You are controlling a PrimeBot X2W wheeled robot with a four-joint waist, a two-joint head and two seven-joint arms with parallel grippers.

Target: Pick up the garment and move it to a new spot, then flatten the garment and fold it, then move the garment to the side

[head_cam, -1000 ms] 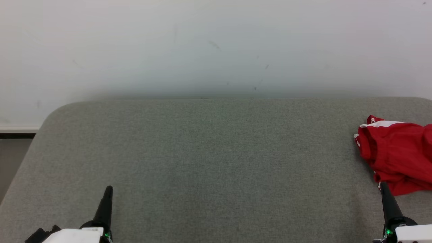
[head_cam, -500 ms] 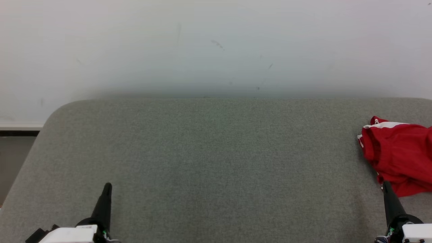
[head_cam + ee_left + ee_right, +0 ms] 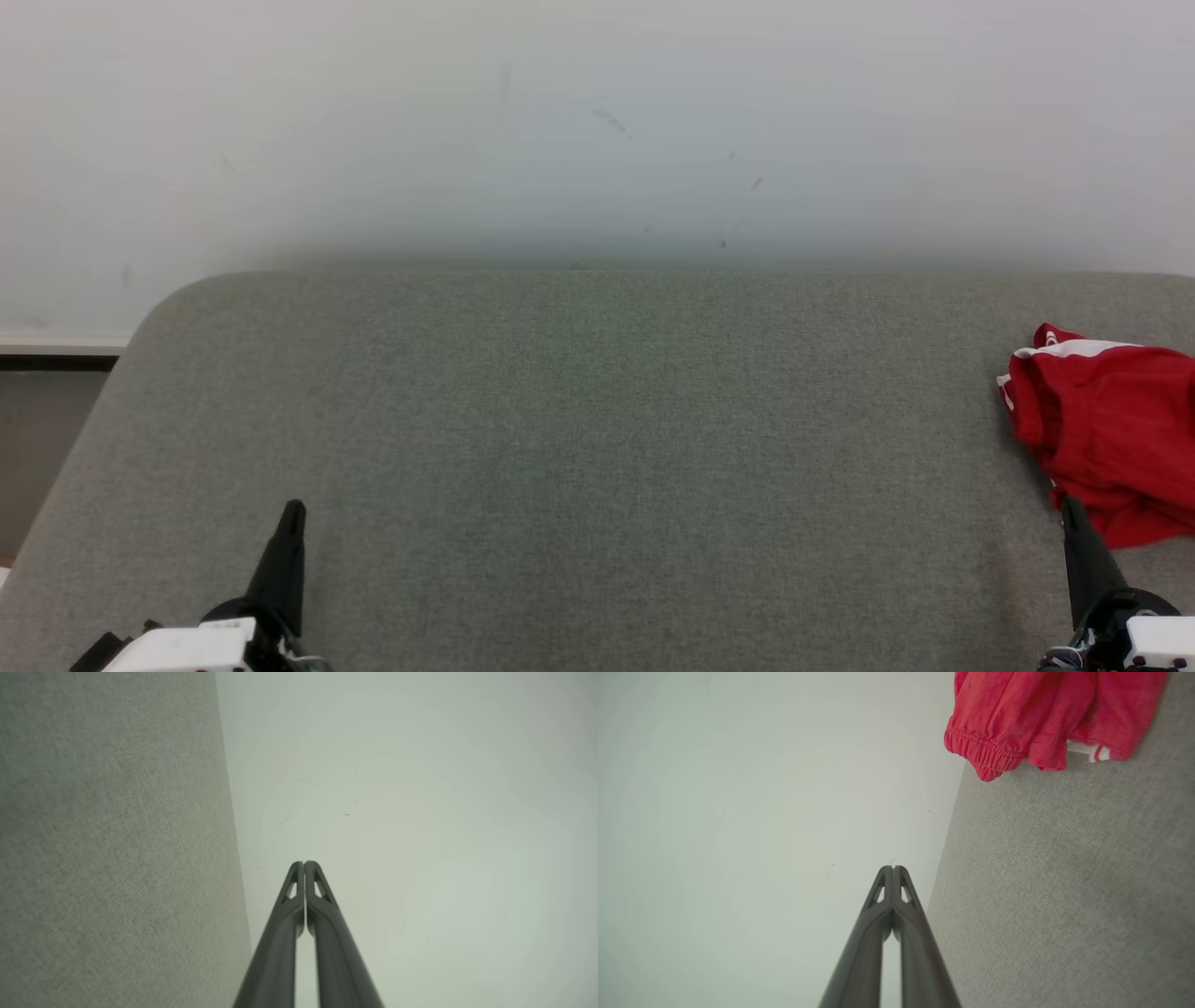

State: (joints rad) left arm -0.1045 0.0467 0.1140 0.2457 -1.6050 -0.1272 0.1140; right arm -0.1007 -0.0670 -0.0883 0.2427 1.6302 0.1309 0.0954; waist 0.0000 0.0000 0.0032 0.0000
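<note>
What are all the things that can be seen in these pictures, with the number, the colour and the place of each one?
garment: one, red with white trim, crumpled, at the right edge of the padded surface, partly cut off by the head view's border.
padded surface: one, grey-green fabric, rounded far-left corner, under the garment.
wall: one, white with a few small dark marks, behind the padded surface.
strip: one, pale over dark, at the wall's foot, far left.
left pincer: one, dark, shut, lower left over the padded surface, holding nothing.
right pincer: one, dark, shut, lower right, close to the garment's near edge, holding nothing.
</note>
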